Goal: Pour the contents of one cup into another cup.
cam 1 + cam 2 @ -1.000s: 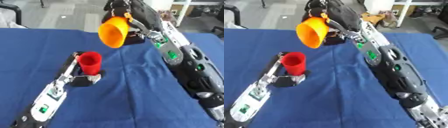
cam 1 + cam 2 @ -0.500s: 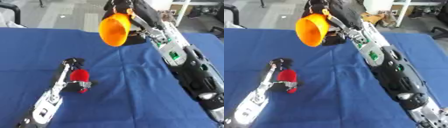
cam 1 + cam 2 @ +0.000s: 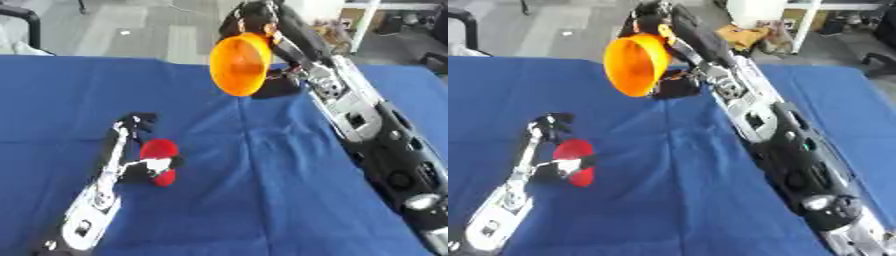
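The right robot hand [image 3: 255, 17] is gripping the orange cup [image 3: 240, 64] aloft over the table's [image 3: 262, 200] far edge, while the left robot hand [image 3: 156, 167] is clasping the red cup [image 3: 158, 153] low near the left edge; advisable: upright the red cup beneath before tipping.

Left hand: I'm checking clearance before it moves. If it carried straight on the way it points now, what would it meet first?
The left hand points away from the robot across the blue table. Only bare cloth shows ahead; the orange cup hangs off to the right, though depth is unclear.
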Robot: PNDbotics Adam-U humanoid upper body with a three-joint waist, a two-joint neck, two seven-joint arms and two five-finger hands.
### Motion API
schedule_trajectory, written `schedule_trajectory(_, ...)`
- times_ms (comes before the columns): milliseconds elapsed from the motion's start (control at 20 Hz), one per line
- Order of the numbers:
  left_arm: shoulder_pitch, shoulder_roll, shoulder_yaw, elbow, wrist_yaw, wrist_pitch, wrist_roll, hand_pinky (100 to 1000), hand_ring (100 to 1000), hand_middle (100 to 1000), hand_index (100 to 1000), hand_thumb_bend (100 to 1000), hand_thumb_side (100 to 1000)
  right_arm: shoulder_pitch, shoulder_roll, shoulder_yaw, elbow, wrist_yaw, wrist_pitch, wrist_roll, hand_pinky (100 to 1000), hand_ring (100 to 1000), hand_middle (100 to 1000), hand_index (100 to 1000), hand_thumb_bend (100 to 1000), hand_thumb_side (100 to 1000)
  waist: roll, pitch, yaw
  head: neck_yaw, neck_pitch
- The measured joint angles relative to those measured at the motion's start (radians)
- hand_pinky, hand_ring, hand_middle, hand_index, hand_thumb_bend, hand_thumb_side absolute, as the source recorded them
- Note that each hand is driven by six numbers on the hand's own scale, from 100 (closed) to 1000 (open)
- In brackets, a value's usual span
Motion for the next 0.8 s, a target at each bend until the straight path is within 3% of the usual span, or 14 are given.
schedule_trajectory(450,0.031,0.024,0.012,-0.102,0.146,0.041,-0.027,413,622,647,768,1000,757,0.109,0.076,-0.002,-0.002,-0.485,0.218,0.112,499,571,290,507,171,173,0.006,0.010,-0.001,-0.002,-0.003)
schedule_trajectory(600,0.041,0.034,0.017,-0.127,0.169,0.046,-0.027,414,622,648,768,1000,754,0.135,0.089,-0.002,-0.012,-0.578,0.268,0.142,497,571,298,507,203,189,0.010,0.012,0.002,-0.005,-0.004)
schedule_trajectory(800,0.058,0.048,0.023,-0.165,0.189,0.051,-0.024,414,623,648,768,1000,754,0.155,0.101,-0.002,-0.014,-0.625,0.298,0.163,496,576,323,523,286,234,0.018,0.015,0.007,-0.009,-0.008)
